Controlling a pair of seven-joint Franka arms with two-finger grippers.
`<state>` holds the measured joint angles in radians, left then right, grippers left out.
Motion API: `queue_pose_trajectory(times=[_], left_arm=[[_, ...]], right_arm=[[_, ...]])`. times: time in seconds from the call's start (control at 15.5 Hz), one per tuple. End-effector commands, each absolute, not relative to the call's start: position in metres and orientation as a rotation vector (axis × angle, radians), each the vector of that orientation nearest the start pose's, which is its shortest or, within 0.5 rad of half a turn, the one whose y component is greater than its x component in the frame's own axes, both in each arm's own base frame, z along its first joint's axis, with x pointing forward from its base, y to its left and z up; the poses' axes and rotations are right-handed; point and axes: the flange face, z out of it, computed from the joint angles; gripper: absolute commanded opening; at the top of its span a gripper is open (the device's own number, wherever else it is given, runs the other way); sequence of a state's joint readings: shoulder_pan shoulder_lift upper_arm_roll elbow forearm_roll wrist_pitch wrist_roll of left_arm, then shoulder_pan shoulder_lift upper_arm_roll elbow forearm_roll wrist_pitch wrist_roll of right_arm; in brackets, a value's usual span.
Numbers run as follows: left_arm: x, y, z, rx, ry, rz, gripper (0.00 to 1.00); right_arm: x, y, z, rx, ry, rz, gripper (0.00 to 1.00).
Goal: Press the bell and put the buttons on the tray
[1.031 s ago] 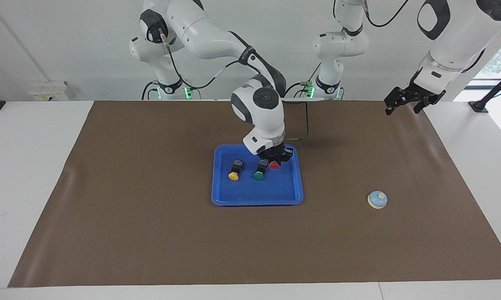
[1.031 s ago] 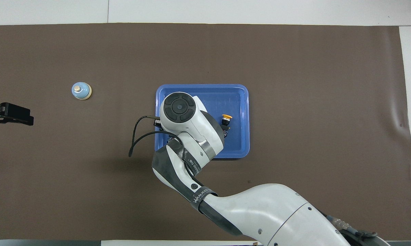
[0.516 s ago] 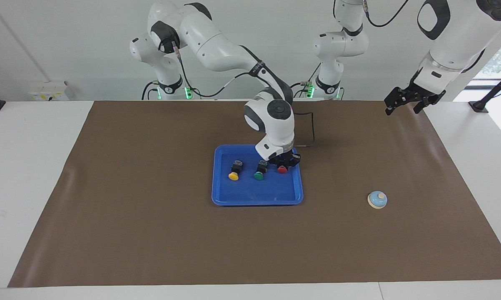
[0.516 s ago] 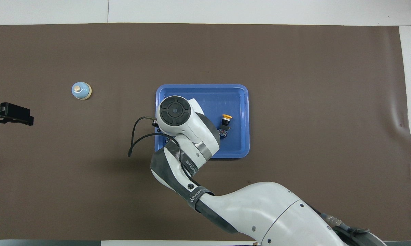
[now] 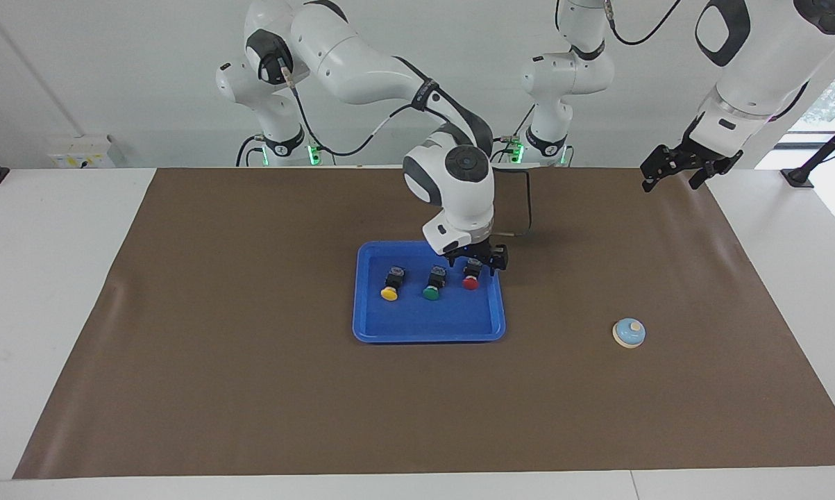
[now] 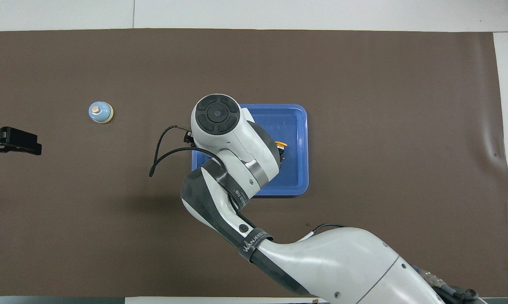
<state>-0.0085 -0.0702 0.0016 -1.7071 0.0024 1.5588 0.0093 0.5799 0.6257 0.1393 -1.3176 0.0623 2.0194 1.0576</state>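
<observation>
The blue tray (image 5: 427, 338) lies mid-table. On it the yellow button (image 5: 389, 292), the green button (image 5: 431, 292) and the red button (image 5: 470, 282) lie in a row. My right gripper (image 5: 477, 267) hangs open just above the red button, not touching it. The light-blue bell (image 5: 629, 332) stands on the mat toward the left arm's end. My left gripper (image 5: 674, 177) waits open in the air over the mat's edge at its own end. In the overhead view the right arm's wrist covers part of the tray (image 6: 298, 122); only the yellow button (image 6: 281, 145) and the bell (image 6: 100, 112) show.
A brown mat (image 5: 250, 389) covers the table. A black cable (image 5: 525, 208) loops from the right wrist near the tray's edge nearest the robots.
My right gripper carried the red button toward the left arm's end of the tray, set it down, let go and lifted a little. The left arm has not moved.
</observation>
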Motion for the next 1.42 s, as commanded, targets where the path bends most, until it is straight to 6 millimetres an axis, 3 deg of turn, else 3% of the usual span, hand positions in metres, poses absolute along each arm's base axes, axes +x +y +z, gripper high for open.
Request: queue_pose_trajectory(times=[0.0,0.19,0.45,0.97,1.16,1.35], left_arm=[[0.523,-0.003,0.601,-3.152,0.021,0.114,1.0],[0.523,-0.003,0.6,-3.152,0.021,0.118,1.0],[0.523,-0.003,0.601,-3.152,0.021,0.114,1.0],[0.523,-0.003,0.601,-3.152,0.021,0.114,1.0],[0.523,-0.003,0.601,-3.152,0.021,0.114,1.0],[0.526,-0.011,0.597,-3.152,0.054,0.08,1.0]], right_arm=[[0.581,0.432,0.425,-2.893,0.679,0.087,1.0],[0.609,0.362,0.468,-2.878,0.77,0.061,1.0],[0.626,0.277,0.507,-2.95,0.613,0.06,1.0],[0.641,0.121,0.538,-3.078,0.102,0.123,1.0],[0.626,0.084,0.557,-3.104,0.013,0.11,1.0],[0.583,0.059,0.585,-3.122,-0.03,0.086,1.0]])
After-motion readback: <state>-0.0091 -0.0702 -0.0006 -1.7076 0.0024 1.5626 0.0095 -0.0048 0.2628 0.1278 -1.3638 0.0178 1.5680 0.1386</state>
